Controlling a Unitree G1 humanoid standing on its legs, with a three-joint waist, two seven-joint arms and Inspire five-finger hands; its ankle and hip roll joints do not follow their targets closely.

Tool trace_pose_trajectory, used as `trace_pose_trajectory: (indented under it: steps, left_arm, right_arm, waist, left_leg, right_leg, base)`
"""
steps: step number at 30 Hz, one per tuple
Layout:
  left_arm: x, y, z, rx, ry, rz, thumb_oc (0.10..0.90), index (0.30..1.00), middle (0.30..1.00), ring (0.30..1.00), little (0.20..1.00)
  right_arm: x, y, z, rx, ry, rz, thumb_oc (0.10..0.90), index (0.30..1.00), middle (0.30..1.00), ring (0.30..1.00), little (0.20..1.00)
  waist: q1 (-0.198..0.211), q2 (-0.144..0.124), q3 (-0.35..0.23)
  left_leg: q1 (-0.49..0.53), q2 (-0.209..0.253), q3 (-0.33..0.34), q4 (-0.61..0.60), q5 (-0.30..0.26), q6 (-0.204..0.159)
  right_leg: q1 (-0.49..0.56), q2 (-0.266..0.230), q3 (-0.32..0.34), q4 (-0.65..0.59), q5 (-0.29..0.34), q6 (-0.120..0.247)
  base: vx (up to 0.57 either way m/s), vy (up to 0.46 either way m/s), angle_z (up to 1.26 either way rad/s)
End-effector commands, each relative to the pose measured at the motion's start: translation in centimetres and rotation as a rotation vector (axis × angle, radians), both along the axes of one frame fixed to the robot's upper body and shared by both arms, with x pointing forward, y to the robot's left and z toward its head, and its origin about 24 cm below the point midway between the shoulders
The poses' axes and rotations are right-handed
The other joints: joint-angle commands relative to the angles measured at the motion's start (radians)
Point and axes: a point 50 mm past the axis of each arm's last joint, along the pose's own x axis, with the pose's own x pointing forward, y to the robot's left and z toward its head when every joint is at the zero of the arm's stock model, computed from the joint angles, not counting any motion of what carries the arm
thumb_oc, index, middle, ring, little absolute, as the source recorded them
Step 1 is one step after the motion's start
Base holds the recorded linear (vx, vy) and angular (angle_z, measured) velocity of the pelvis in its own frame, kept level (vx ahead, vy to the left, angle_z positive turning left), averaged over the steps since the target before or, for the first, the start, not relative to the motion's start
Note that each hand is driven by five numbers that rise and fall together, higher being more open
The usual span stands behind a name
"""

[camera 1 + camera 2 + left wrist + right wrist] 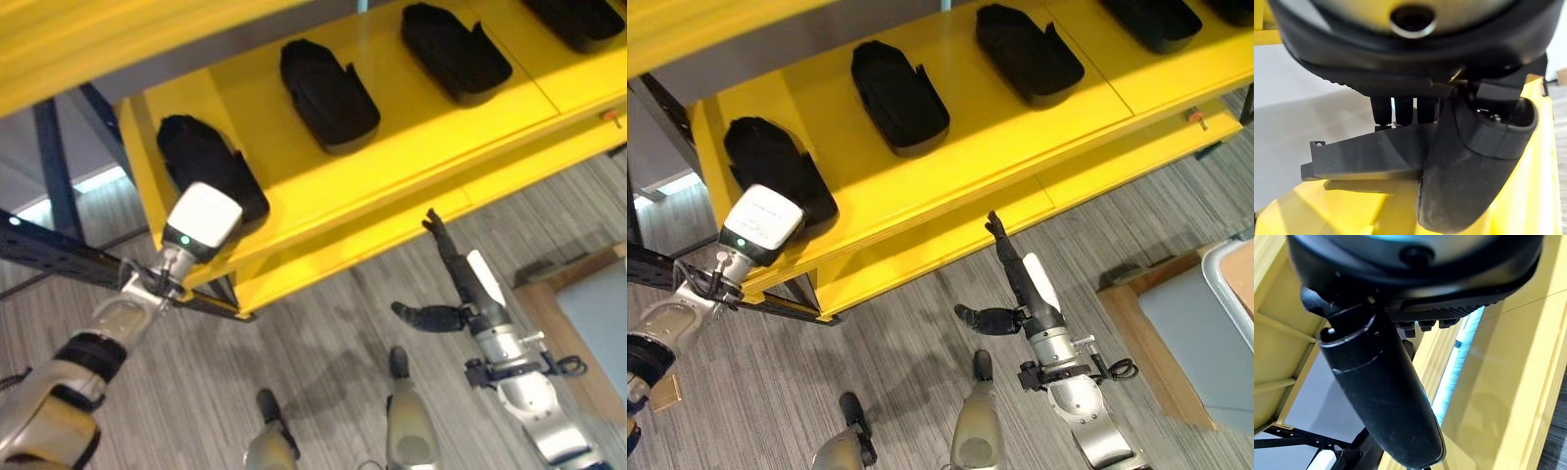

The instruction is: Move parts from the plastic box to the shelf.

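Overhead, the yellow shelf (950, 166) spans the scene from nine to three o'clock, carrying a row of black parts. At its nine o'clock end, the left hand (764, 225) rests on the nearest black part (764, 162); the left wrist view shows its thumb (1469, 171) and fingers curled round that part. At five o'clock, the right hand (1024, 284) hangs over the floor with fingers straight, empty.

Parts (328, 93) in row on shelf (411, 166); left hand (1469, 161) prob. at leftmost.
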Motion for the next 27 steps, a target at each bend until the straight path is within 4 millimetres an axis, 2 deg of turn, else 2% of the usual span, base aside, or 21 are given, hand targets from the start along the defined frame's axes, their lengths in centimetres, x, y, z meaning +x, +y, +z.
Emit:
trace_pose_trajectory:
  steps: [1, 10, 18, 27]
  left_arm:
    - [0.6, 2.3, 4.2, 0.025, -0.145, 0.091, 0.4, 0.3, 0.3, 0.3, 0.3]
    - [1.4, 3.4, 5.9, 0.108, -0.169, 0.158, 0.4, 0.3, 0.3, 0.3, 0.3]
    - [1.1, 4.2, 7.2, 0.148, -0.185, 0.182, 0.4, 0.3, 0.3, 0.3, 0.3]
    - [1.1, 4.9, 7.3, 0.089, -0.199, 0.233, 0.4, 0.3, 0.3, 0.3, 0.3]
  right_arm:
    - [-0.2, 1.2, 4.8, 0.058, -0.268, 0.083, 0.9, 1.0, 1.0, 1.0, 1.0]
    - [-0.5, 0.7, 5.1, 0.047, -0.294, 0.065, 0.9, 1.0, 1.0, 1.0, 1.0]
    - [-0.6, 0.4, 4.9, 0.035, -0.288, 0.043, 0.9, 1.0, 1.0, 1.0, 1.0]
    - [-0.8, 0.3, 4.7, 0.018, -0.275, 0.047, 0.9, 1.0, 1.0, 1.0, 1.0]
  waist:
    - [-0.007, -0.031, -0.063]
    - [-0.028, -0.038, -0.064]
    - [-0.03, -0.042, -0.066]
    - [-0.029, -0.043, -0.062]
  left_leg:
    - [-0.07, 0.018, -0.058, 0.121, -0.017, 0.036]
    - [-0.118, 0.024, -0.048, 0.143, -0.025, 0.03]
    - [-0.139, 0.014, -0.035, 0.16, -0.041, 0.033]
    - [-0.157, 0.012, -0.044, 0.185, -0.055, 0.033]
  right_leg:
    - [-0.054, 0.026, 0.015, 0.157, -0.081, -0.024]
    - [-0.095, 0.036, 0.036, 0.143, -0.063, -0.017]
    - [-0.11, 0.035, 0.056, 0.119, -0.044, -0.008]
    - [-0.111, 0.03, 0.06, 0.119, -0.043, -0.01]
  base:
    - [0.0, 0.0, 0.0]
    - [0.0, 0.012, -0.02]
    - [0.01, 0.033, -0.08]
    - [0.0, 0.004, 0.0]
